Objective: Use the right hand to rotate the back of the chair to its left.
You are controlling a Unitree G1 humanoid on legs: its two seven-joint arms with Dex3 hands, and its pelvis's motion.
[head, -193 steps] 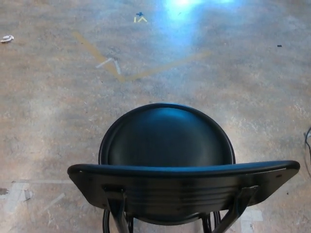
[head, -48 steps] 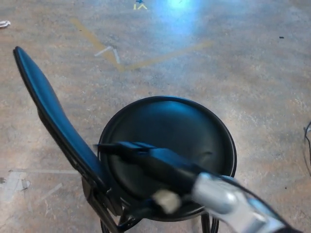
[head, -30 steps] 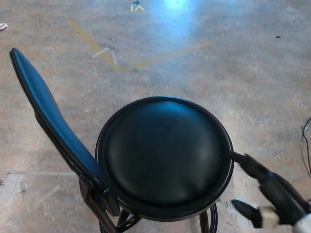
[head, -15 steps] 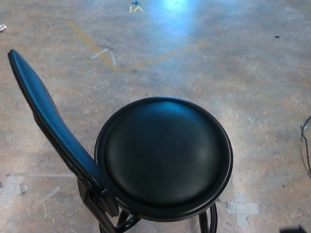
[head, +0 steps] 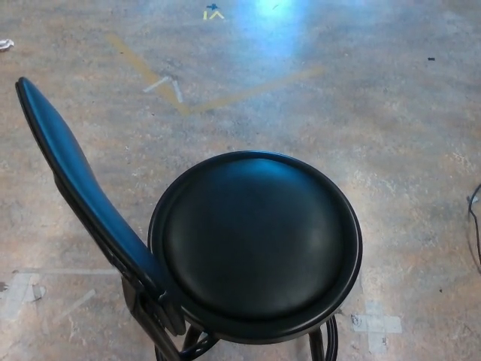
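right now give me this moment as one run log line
black round-seated chair | curved black backrest on robot's left | both hands out of view | concrete floor

— Is any part of the robot's body seen in the head view?
— None is seen; neither arm, wrist nor forearm is caught by the camera.
— Can the state of the left hand be told?
— It cannot, since that hand is out of the picture.
— And the right hand?
— It is likewise out of the picture, so its fingers cannot be judged.

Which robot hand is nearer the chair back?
Neither can be judged: no robot hand is in view. The chair back stands at the seat's left side.
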